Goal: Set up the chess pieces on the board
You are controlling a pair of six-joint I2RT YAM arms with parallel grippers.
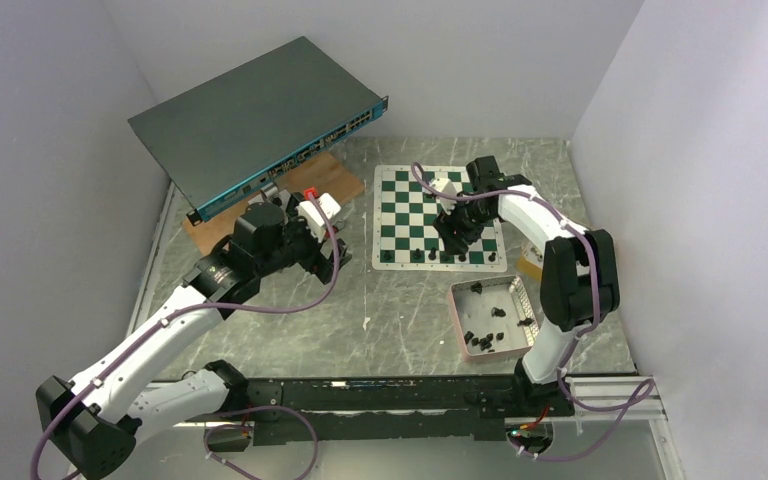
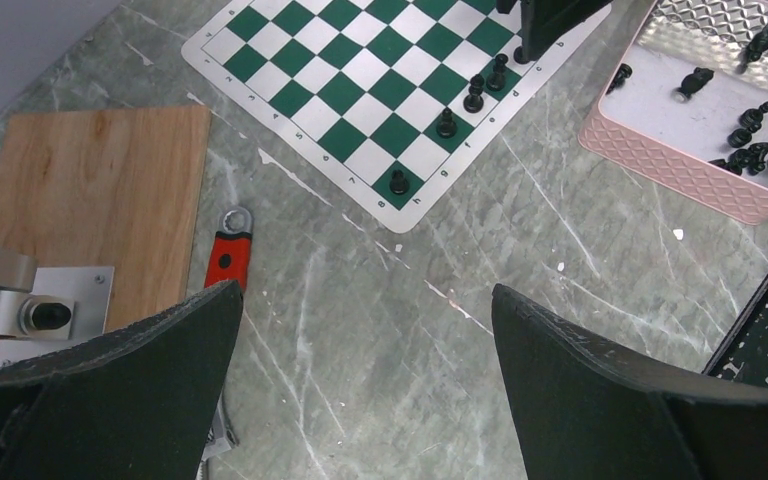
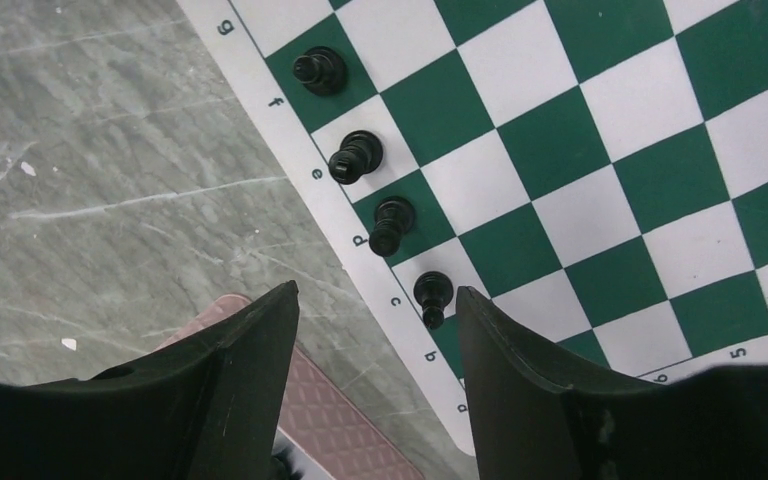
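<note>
Along the board's near border, letters b–g are showing, and along a side border, a "5". Black chess pieces are standing on c–f; more are lying in the pink tray just near-right of it. Right gripper is hovering above that edge, jaws apart, empty. Left gripper is gaping wide, empty, over the grey marble-look table. White walls are enclosing it.

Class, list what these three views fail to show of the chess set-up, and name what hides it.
- Top view: kinds of the chess pieces in the tray, too small to tell.
- Top view: board squares under the right gripper, hidden by it.
- Left wrist view: tray cut off by the right edge.
- Right wrist view: tray mostly behind the fingers.
</note>
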